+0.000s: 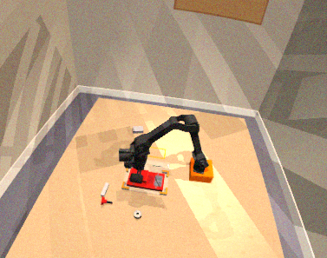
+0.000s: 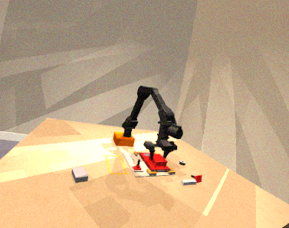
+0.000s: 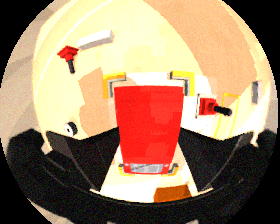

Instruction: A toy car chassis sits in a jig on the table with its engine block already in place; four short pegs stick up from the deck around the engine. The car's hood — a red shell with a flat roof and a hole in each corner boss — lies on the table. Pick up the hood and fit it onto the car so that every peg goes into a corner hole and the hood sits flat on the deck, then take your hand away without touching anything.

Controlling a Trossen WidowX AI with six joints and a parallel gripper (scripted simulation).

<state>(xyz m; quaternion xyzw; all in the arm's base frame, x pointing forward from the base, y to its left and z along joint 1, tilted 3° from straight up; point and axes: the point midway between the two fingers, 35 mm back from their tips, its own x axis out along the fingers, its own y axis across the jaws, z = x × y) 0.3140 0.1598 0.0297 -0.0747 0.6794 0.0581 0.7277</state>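
The red hood [image 1: 143, 175] [image 2: 158, 160] [image 3: 150, 115] is over the car in the jig [image 1: 163, 192] [image 2: 142, 174] [image 3: 147, 79], lined up lengthwise between the yellow corner brackets. My gripper [image 1: 137, 178] [image 2: 159, 156] [image 3: 150, 136] is shut on the hood, one finger on each long side. A grey window panel [image 1: 159, 181] [image 3: 143, 167] shows at the end toward the arm's base. The engine block, the pegs and the corner holes are hidden under the hood and fingers. I cannot tell whether the pegs are in the holes or whether the hood sits fully flat.
A red piece with a black stem [image 2: 138, 168] [image 3: 206, 106] stands beside the car. A similar red piece [image 1: 104, 201] [image 3: 67, 53], a white bar [image 1: 105, 188] [image 2: 188, 182], a small ring [image 1: 137, 215] [image 2: 182, 163] and a grey block [image 1: 138, 129] [image 2: 80, 173] lie farther out.
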